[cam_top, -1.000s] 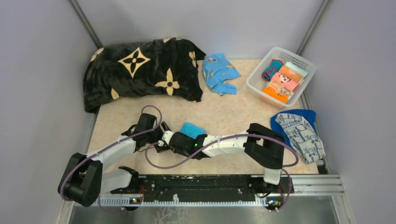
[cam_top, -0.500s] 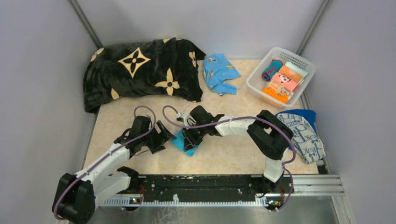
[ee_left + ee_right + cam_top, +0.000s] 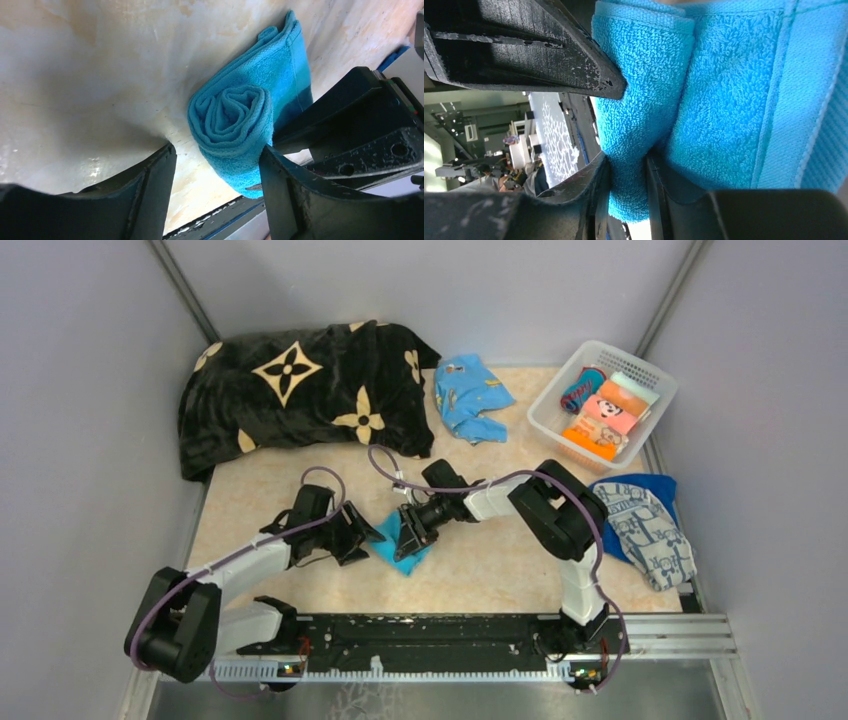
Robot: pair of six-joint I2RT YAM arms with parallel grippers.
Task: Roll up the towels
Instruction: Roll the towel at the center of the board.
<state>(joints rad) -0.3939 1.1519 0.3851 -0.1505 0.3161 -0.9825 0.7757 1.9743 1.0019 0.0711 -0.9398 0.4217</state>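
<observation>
The small turquoise towel (image 3: 402,548) lies on the table as a loose roll; its spiral end (image 3: 231,112) faces the left wrist camera. My left gripper (image 3: 362,534) (image 3: 217,167) is open at that end. One of its fingers (image 3: 280,190) touches the roll, and the other stands apart from it. My right gripper (image 3: 410,530) (image 3: 628,185) comes from the other side and is shut on a fold of the turquoise towel (image 3: 639,100). The white towel with dark-blue print (image 3: 648,532) lies on the royal-blue towel (image 3: 645,483) at the right edge.
A black blanket with cream flowers (image 3: 300,390) is heaped at the back left. A light-blue garment (image 3: 468,395) lies beside it. A white basket (image 3: 648,375) with rolled cloths stands at the back right. The metal rail (image 3: 440,635) runs along the near edge.
The right arm swung from low across the front to behind the turquoise towel and gripped it. The towel shifted nearer and leftward. The left gripper widened, then narrowed at the roll's end.
</observation>
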